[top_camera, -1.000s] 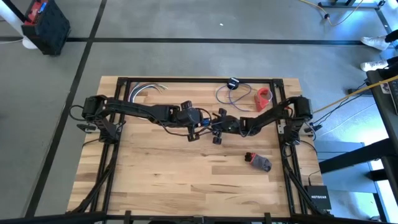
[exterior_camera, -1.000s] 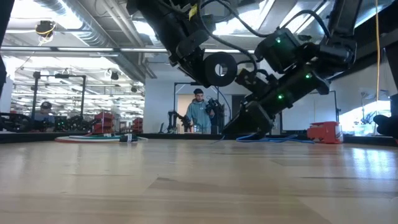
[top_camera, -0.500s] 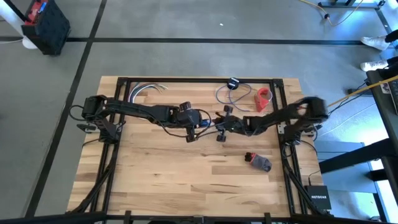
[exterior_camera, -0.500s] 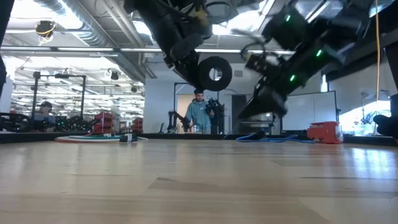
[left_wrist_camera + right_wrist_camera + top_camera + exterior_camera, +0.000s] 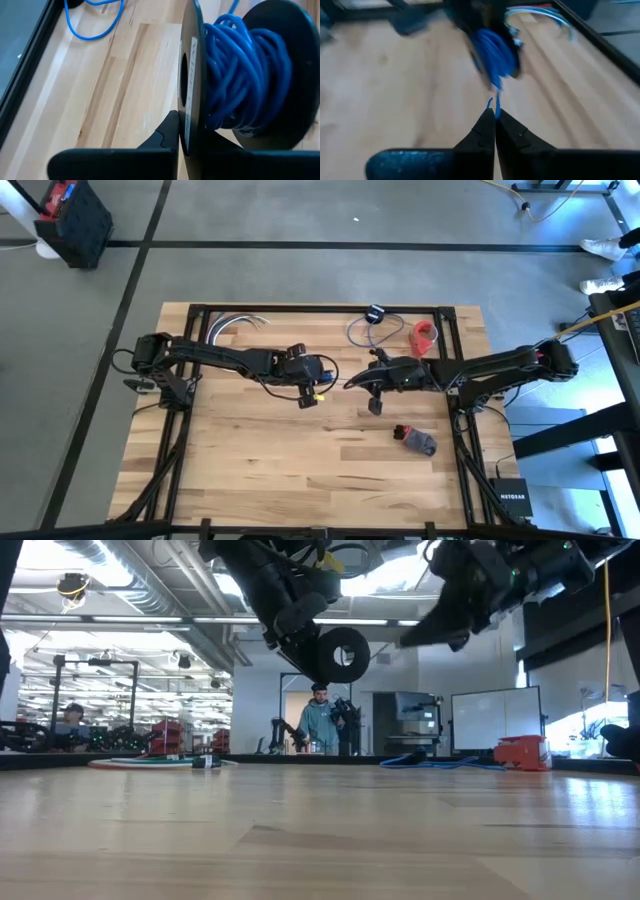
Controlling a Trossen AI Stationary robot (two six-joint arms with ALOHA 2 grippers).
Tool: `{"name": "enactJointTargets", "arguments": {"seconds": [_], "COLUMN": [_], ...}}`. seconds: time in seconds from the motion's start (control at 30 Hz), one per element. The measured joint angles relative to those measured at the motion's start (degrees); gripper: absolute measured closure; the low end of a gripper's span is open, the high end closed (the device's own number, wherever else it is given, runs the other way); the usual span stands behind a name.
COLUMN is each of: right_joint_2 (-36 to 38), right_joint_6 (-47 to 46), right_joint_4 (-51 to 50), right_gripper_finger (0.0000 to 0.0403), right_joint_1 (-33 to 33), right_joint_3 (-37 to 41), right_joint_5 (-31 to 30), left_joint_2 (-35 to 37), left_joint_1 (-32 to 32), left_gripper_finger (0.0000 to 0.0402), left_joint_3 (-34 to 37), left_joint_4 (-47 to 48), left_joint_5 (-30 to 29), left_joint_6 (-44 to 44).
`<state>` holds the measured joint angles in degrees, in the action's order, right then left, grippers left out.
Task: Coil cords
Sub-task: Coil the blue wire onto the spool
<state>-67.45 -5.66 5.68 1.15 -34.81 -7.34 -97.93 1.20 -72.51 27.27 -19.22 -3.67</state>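
smooth pale wooden table (image 5: 280,450), matt black plastic spool (image 5: 192,75)

L claw (image 5: 322,376) & R claw (image 5: 350,383) both clamped, mid-table.

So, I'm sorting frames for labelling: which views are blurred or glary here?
Right wrist view: blue cord and the table are smeared, while the right gripper is sharp. Left wrist view: crisp on the spool. Low view: bright ceiling lights, arms in silhouette. High view: evenly lit.
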Motion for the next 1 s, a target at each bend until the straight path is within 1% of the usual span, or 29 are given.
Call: {"name": "enactJointTargets", "arguments": {"seconds": [0.2,0.27,0.47,0.57,0.8,0.9,1.0], "right_joint_2": [-1.1,-1.2,-1.2,-2.3,-8.7,-10.2,-11.0], "right_joint_6": [-4.1,-5.1,-7.6,-7.6,-7.4,-7.4,-7.4], "right_joint_4": [4.5,5.2,12.1,15.9,25.6,30.0,30.5], "right_gripper_finger": [0.0399,0.0398,0.0398,0.0398,0.0397,0.0397,0.0397], "right_joint_1": [-0.1,-0.1,-0.1,-0.1,-1.3,-1.7,-2.5], "right_joint_3": [0.0,0.0,0.0,0.0,0.0,0.0,-1.0], "right_joint_5": [7.9,9.2,9.2,7.5,8.0,8.0,8.0], "left_joint_2": [0.0,0.0,0.0,0.1,0.0,0.0,0.0], "left_joint_1": [0.0,0.0,-0.1,-0.1,-0.1,-0.1,-0.1], "left_gripper_finger": [0.04,0.04,0.04,0.04,0.04,0.04,0.04], "left_joint_3": [0.0,0.0,0.0,0.0,0.0,0.0,0.0], "left_joint_4": [-0.1,-0.3,-1.7,-1.7,-1.9,-2.1,-2.7], "left_joint_5": [0.1,0.1,0.0,0.0,-0.2,-0.2,-0.2], "left_joint_6": [0.1,0.7,1.6,1.7,2.6,2.6,3.0]}}
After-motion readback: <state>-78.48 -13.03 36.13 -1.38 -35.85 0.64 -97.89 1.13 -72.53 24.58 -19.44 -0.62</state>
